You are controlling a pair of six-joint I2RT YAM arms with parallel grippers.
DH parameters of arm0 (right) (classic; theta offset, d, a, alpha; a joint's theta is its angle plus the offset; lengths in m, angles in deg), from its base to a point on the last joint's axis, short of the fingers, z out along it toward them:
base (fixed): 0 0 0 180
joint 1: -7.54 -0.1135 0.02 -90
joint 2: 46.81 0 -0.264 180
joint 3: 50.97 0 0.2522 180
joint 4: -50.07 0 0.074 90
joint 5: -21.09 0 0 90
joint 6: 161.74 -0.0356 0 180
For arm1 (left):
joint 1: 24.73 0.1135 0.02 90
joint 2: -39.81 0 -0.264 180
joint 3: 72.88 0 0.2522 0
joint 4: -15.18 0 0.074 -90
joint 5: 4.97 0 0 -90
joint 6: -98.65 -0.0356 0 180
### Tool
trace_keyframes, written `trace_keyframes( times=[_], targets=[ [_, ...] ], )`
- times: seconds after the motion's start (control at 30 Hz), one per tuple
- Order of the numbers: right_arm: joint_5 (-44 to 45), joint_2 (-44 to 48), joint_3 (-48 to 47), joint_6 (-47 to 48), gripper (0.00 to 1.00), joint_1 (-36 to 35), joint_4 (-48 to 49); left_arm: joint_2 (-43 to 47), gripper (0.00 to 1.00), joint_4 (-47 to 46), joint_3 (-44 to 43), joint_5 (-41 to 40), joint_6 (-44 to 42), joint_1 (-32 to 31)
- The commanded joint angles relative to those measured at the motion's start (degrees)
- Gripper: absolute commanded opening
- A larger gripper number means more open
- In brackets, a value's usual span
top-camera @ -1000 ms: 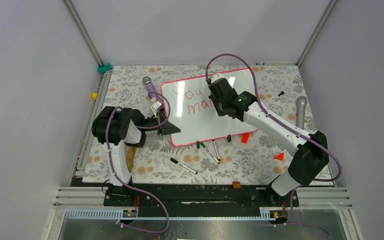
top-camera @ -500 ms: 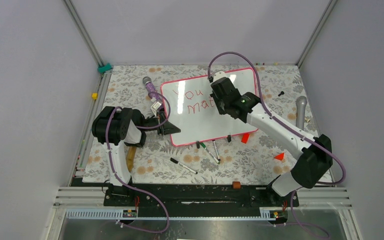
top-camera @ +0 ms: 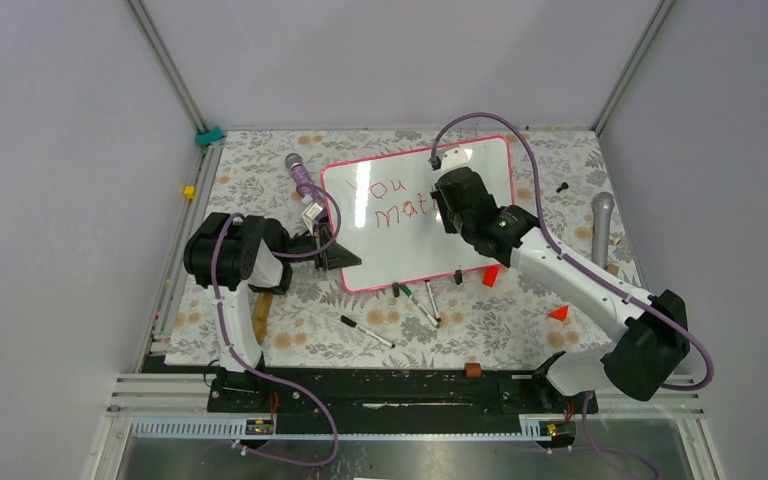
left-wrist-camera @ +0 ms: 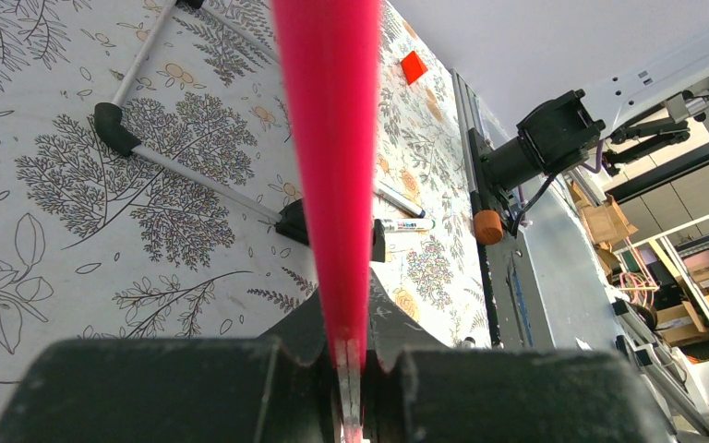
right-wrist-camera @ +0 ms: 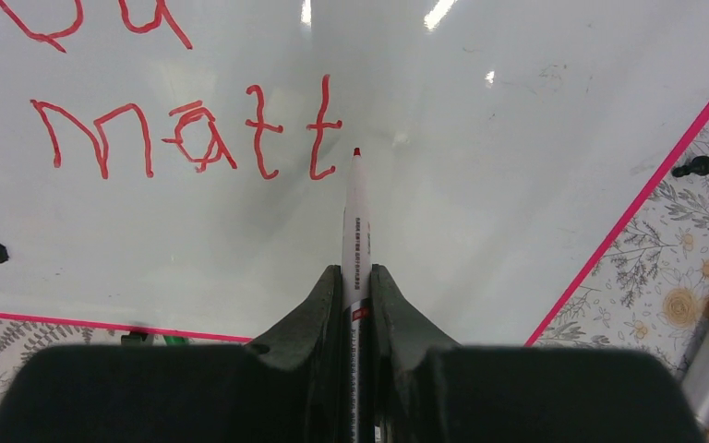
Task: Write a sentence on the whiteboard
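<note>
We are looking down on the whiteboard, which is propped up at the middle of the flowered table. The left gripper is clamping the board's pink frame near its 8 o'clock corner. The right gripper is pinching a red-tipped marker over the board's 3 o'clock half, its tip sitting just beside the last "t"; we cannot tell whether it is touching. The sentence is reading "You" over "Matt". Beyond the board's 6 o'clock edge, loose markers are lying.
</note>
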Motion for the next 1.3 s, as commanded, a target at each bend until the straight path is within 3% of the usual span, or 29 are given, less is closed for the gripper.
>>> trace_keyframes(
  times=[0.0,0.47,0.93,1.27],
  targets=[
    [3.65,3.18,1.10,-0.68,0.00,0.46,5.27,-2.29,0.00,0.88,0.03,1.72,-3.76,-1.10],
    [6.70,6.33,5.31,-0.56,0.00,0.43,8.64,-2.26,0.00,0.89,0.06,1.70,-3.82,-1.28],
    [-1.08,2.75,-1.59,-2.77,0.00,2.91,-1.96,-2.26,0.00,0.92,0.01,1.63,-3.85,-1.25],
    [-3.12,-0.27,-3.19,-2.01,0.00,2.94,-3.00,-2.28,0.00,0.89,0.00,1.58,-3.85,-1.28]
  ],
)
